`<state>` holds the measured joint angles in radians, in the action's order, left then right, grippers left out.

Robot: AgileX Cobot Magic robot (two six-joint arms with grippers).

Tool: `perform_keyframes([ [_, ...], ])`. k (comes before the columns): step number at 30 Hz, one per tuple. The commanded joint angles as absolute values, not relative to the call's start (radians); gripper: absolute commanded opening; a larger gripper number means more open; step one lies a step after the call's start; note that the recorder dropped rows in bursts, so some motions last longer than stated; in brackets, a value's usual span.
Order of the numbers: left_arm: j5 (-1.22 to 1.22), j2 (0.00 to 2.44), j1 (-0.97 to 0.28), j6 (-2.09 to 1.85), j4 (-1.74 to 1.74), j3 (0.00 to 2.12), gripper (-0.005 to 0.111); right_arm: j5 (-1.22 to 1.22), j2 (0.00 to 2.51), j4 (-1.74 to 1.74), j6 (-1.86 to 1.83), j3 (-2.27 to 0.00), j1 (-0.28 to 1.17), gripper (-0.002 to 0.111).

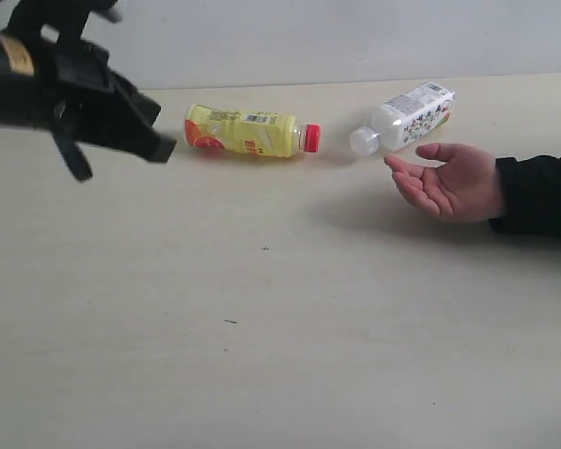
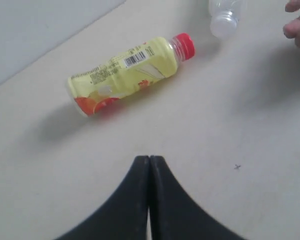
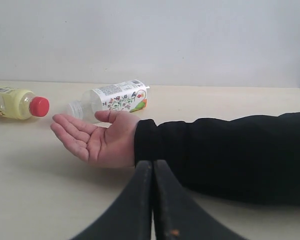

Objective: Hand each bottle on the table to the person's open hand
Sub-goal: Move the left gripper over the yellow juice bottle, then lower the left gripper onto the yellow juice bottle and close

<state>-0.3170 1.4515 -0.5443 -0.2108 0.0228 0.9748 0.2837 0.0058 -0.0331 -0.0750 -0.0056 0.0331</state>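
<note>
Yellow bottle (image 1: 251, 132) lying on table (image 1: 262, 327), upper centre; white bottle (image 1: 407, 117) lying right of it, cap near open hand (image 1: 449, 182) | I see left gripper (image 1: 161, 148) upper left, pressed together, empty; right gripper (image 3: 152, 167) pressed together, empty

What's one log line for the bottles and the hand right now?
hand: open, empty; yellow bottle: lying on table; white bottle: lying near hand; left gripper: shut, empty; right gripper: shut, empty

Near half of table (image 1: 262, 355) bare: wide free passage. Far side: yellow bottle (image 1: 248, 131) and whitish bottle (image 1: 407, 117) lying flat, narrow gap between caps. Right side blocked by person's open hand (image 1: 453, 182) and sleeve (image 1: 542, 192), just beside whitish bottle.
</note>
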Motion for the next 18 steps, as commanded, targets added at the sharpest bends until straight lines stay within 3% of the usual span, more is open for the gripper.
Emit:
perform_keyframes([
  [1,-0.675,1.623,-0.536,-0.441,0.045,1.322,0.0,0.283,0.0,-0.035,-0.078,0.0,0.028,0.0],
  [9,-0.817,1.869,-0.511,-0.567,0.045,1.71,0.0,0.283,0.0,-0.035,-0.078,0.0,0.028,0.0],
  [18,-1.119,2.153,-0.463,-0.975,-0.072,2.09,0.0,0.283,0.0,-0.035,-0.078,0.0,0.028,0.0],
])
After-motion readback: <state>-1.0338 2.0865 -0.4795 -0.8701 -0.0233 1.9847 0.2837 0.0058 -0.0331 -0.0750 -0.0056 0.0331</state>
